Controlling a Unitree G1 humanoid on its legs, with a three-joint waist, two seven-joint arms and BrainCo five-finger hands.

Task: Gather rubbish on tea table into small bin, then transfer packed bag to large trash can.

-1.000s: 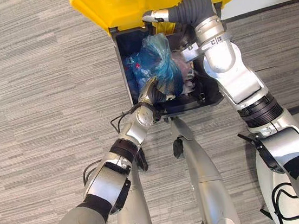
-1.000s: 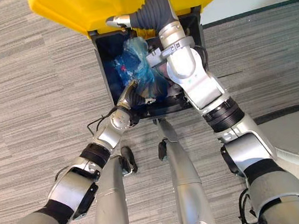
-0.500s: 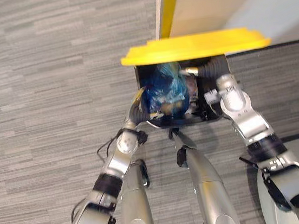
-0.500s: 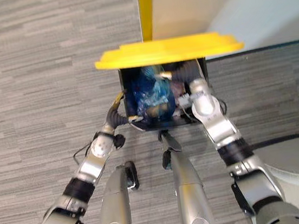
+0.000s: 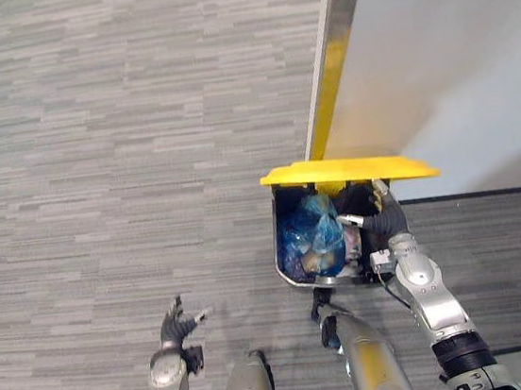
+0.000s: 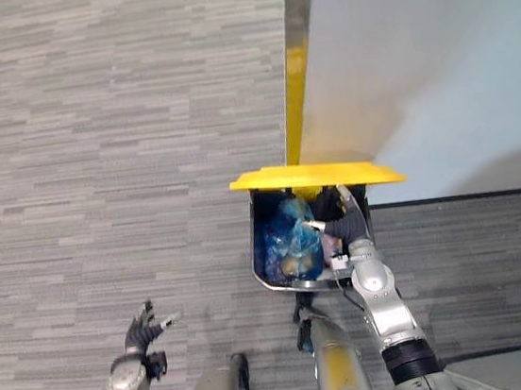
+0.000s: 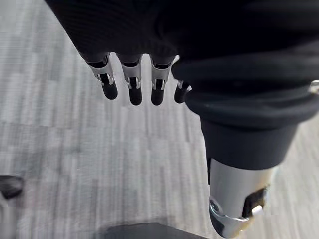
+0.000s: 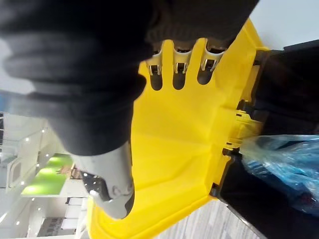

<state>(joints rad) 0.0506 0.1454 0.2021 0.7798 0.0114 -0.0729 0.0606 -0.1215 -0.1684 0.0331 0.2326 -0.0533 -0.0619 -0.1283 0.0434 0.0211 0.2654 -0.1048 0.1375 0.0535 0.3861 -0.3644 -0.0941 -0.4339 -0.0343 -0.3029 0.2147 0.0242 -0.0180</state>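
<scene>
Grey carpet (image 5: 69,180) is lying beneath your left hand (image 5: 174,326), which is hanging low at the near left, well apart from the trash can (image 5: 287,270). Its fingers (image 7: 135,89) are loosely spread and grasping nothing.

Farther in, on the right, your right arm is reaching up and away. The right hand (image 5: 384,221) is pressing straight fingers (image 8: 174,69) against the underside of the yellow lid (image 5: 348,172), propping it up rather than clutching it.

The blue bag (image 5: 311,234) is sitting inside the black trash can, just left of that hand, and neither hand is gripping it. So the drop looks done, and closing up seems to be the step in hand.

I'd judge you should be:
- easing the lid down slowly;
- sliding the fingers out toward you before the lid meets the rim;
- checking that the bag's top is sitting below the rim so nothing is catching.
</scene>
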